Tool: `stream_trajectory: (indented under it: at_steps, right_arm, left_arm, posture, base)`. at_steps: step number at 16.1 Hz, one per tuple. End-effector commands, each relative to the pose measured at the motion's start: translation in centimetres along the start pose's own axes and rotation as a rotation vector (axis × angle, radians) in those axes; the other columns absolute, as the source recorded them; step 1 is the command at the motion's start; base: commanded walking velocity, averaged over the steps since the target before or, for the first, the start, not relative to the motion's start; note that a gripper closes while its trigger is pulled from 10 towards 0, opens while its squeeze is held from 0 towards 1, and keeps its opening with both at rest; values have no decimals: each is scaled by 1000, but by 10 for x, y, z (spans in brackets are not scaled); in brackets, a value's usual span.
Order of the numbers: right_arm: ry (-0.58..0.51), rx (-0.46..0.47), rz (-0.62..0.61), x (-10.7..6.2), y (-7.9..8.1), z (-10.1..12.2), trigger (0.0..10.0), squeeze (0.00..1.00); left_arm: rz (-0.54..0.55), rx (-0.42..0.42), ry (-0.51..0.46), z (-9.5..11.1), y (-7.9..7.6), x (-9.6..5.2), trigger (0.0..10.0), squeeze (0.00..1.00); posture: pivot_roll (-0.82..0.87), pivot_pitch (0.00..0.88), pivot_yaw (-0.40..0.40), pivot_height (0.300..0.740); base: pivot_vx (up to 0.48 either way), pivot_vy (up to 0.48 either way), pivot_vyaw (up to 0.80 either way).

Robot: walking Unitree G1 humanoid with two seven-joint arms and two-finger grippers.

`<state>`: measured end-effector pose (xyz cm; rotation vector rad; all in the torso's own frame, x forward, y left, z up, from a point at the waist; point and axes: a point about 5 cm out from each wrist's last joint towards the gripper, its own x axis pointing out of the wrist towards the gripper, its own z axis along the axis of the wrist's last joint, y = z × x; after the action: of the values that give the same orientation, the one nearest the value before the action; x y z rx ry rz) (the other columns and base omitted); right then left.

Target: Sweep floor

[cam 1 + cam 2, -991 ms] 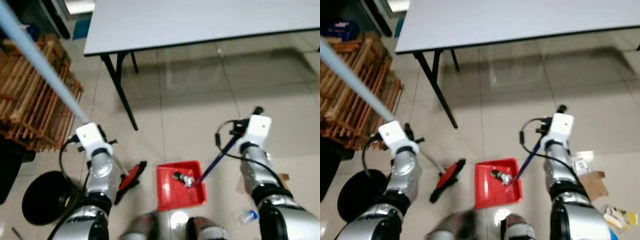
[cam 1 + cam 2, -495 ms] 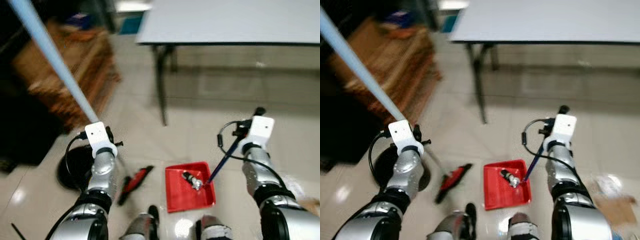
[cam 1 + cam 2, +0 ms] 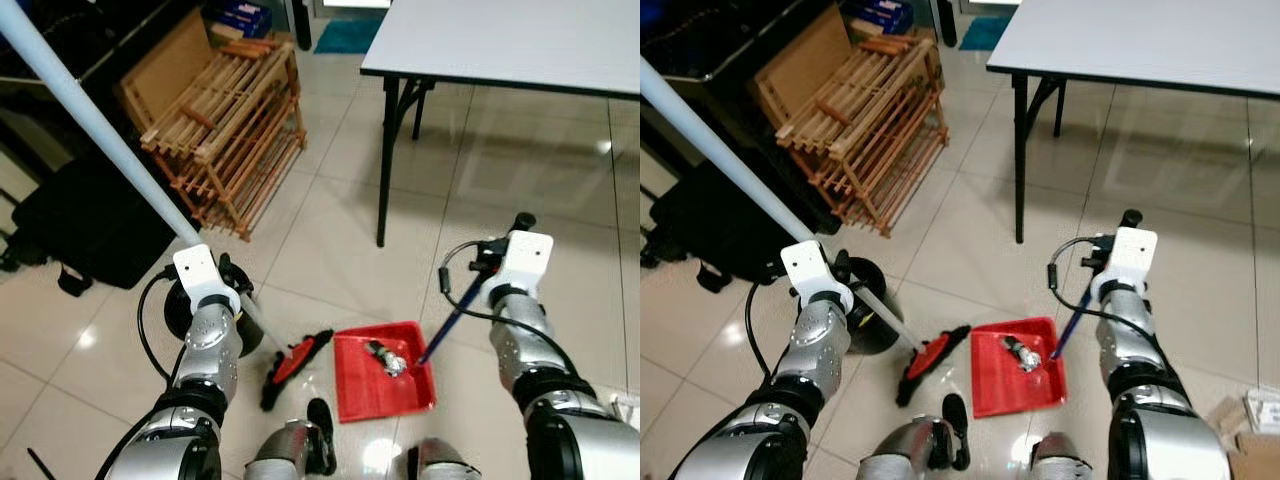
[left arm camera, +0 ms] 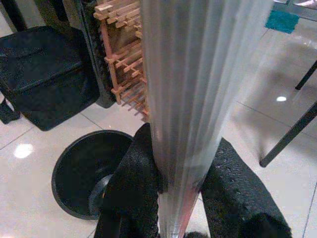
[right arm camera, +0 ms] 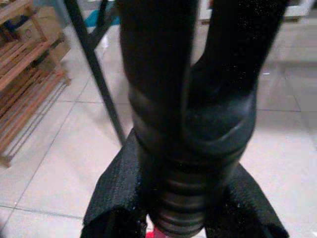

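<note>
A broom with a long pale handle (image 3: 90, 130) slants down to its red and black head (image 3: 295, 357), which rests on the tiled floor. My left gripper (image 4: 181, 166) is shut on that handle, low on the left. Just right of the broom head lies a red dustpan (image 3: 400, 392) with a small heap of rubbish (image 3: 384, 358) inside. Its dark blue handle (image 3: 450, 320) rises to my right gripper (image 5: 181, 198), which is shut on the handle's ribbed end.
A round black bin (image 3: 868, 312) stands on the floor behind my left arm. Further left are a black bag (image 3: 90, 215) and a wooden slatted rack (image 3: 225, 130). A grey table (image 3: 520, 45) on black legs (image 3: 385, 165) stands ahead right. Cardboard scraps (image 3: 1250, 425) lie at the right edge.
The camera has turned left, so the table sits further right and the rack, bag and bin do too. Both grippers keep their holds; broom head and dustpan stay side by side.
</note>
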<state>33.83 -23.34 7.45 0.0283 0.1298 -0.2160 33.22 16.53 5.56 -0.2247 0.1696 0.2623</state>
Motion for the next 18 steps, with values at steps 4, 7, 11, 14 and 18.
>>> stream_trajectory:
  at_steps: [4, 7, 11, 14, 18]
  right_arm:
    - [7, 10, 13, -1, 5, -2, 10000, 0]
    - [8, 6, 12, -1, 5, -3, 10000, 0]
    - [6, 5, 6, -2, 3, -3, 10000, 0]
    - [5, 4, 2, -2, 1, -3, 10000, 0]
    - [2, 6, -6, -3, -3, -5, 10000, 0]
  left_arm:
    - [-7, -6, 0, 3, 2, 2, 10000, 0]
    - [12, -3, 11, 3, 6, 2, 10000, 0]
    - [7, -5, 9, 5, 4, 4, 10000, 0]
    - [-20, -13, 9, 5, 3, 4, 10000, 0]
    - [-8, -12, 13, 5, 4, 4, 10000, 0]
  posture:
    - [-202, 178, 147, 740]
    - [-203, 175, 149, 740]
    - [-207, 173, 152, 740]
    - [-212, 169, 153, 740]
    - [-216, 170, 157, 740]
  base:
    - [0, 0, 600]
    - [0, 0, 800]
    - [0, 0, 800]
    - [232, 0, 800]
    - [472, 0, 28]
